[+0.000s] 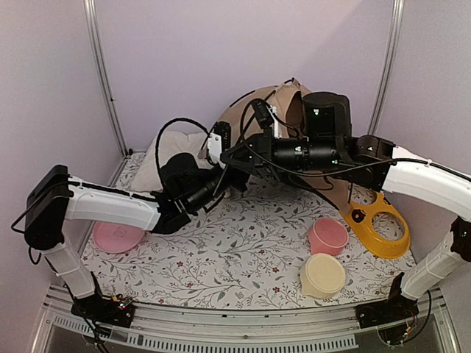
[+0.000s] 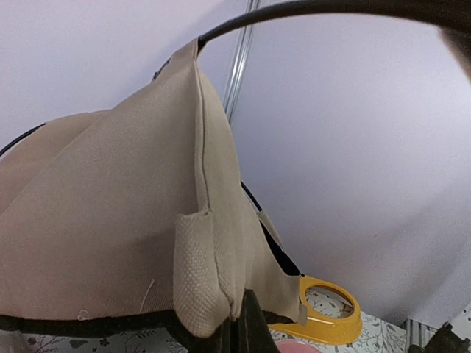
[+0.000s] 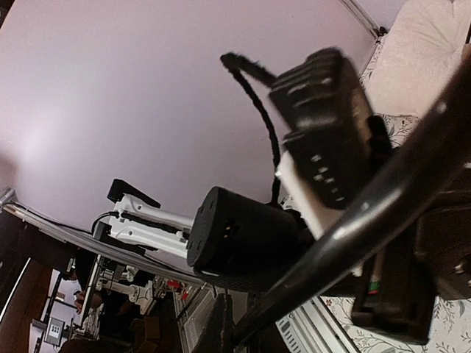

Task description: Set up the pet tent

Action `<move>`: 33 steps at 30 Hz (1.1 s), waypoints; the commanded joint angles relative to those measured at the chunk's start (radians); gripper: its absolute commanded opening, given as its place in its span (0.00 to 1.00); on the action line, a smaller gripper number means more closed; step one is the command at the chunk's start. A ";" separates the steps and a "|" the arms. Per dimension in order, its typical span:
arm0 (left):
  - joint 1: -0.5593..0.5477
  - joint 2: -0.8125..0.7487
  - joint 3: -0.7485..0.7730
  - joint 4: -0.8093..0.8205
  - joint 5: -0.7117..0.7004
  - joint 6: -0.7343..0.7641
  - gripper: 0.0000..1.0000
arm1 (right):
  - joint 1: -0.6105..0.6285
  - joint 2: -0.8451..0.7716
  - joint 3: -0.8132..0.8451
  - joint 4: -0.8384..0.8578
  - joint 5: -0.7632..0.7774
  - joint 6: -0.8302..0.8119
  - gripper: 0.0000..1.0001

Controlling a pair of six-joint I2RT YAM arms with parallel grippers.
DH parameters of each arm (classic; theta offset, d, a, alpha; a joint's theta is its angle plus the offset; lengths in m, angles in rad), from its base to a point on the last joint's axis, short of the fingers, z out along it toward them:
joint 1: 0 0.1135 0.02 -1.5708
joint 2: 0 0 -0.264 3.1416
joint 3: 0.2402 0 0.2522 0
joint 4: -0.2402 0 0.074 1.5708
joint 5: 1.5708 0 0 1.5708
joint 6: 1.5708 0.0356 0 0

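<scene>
Pet tent point(image 1: 288, 99) stands at the back, cream cushion point(image 1: 171, 149) just left of it, with yellow ring point(image 1: 384, 237), pink bowl point(image 1: 327, 235), cream bowl point(image 1: 322, 274) and pink plate point(image 1: 114, 237) nearer. From above, both arms cross in front and hide its lower part. Only the wrist views show the grips: left gripper point(image 2: 239, 334) pinched on the tan bottom hem, right gripper point(image 3: 229, 331) clamped on a black pole point(image 3: 368, 213).

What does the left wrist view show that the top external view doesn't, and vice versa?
Only left wrist: the pet tent close up, its stitched seam and woven patch, with the left gripper pinching its lower edge. Only top external: left arm, right arm, cushion, pink plate, cream cup. Both: the tent, its black pole, the yellow ring.
</scene>
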 commanded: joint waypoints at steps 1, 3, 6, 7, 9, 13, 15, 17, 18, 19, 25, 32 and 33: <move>-0.070 -0.065 -0.143 0.056 0.018 0.018 0.00 | -0.106 -0.057 -0.027 0.062 0.107 -0.079 0.00; -0.092 -0.085 -0.185 0.056 0.013 0.029 0.00 | -0.119 -0.055 -0.035 0.069 0.106 -0.082 0.00; -0.117 -0.116 -0.248 0.062 -0.008 0.035 0.00 | -0.135 -0.053 -0.041 0.081 0.111 -0.089 0.00; -0.122 -0.127 -0.271 0.064 -0.015 0.029 0.00 | -0.141 -0.053 -0.042 0.079 0.116 -0.093 0.00; -0.131 -0.149 -0.318 0.075 -0.031 0.021 0.00 | -0.155 -0.060 -0.046 0.080 0.126 -0.101 0.00; -0.155 -0.180 -0.397 0.068 -0.062 0.019 0.00 | -0.186 -0.073 -0.063 0.085 0.130 -0.107 0.00; -0.167 -0.197 -0.428 0.065 -0.080 0.022 0.00 | -0.198 -0.079 -0.071 0.082 0.145 -0.114 0.00; -0.181 -0.212 -0.453 0.061 -0.103 0.030 0.00 | -0.210 -0.084 -0.082 0.084 0.152 -0.121 0.00; -0.189 -0.217 -0.462 0.055 -0.115 0.035 0.00 | -0.214 -0.087 -0.088 0.089 0.154 -0.119 0.00; -0.196 -0.220 -0.467 0.046 -0.126 0.038 0.00 | -0.219 -0.090 -0.097 0.097 0.159 -0.118 0.00; -0.225 -0.226 -0.484 0.024 -0.165 0.058 0.00 | -0.223 -0.075 -0.105 0.114 0.169 -0.119 0.00; -0.256 -0.201 -0.475 0.002 -0.203 0.079 0.00 | -0.224 -0.066 -0.126 0.140 0.199 -0.113 0.00; -0.259 -0.199 -0.473 0.003 -0.206 0.082 0.00 | -0.224 -0.065 -0.129 0.140 0.207 -0.114 0.00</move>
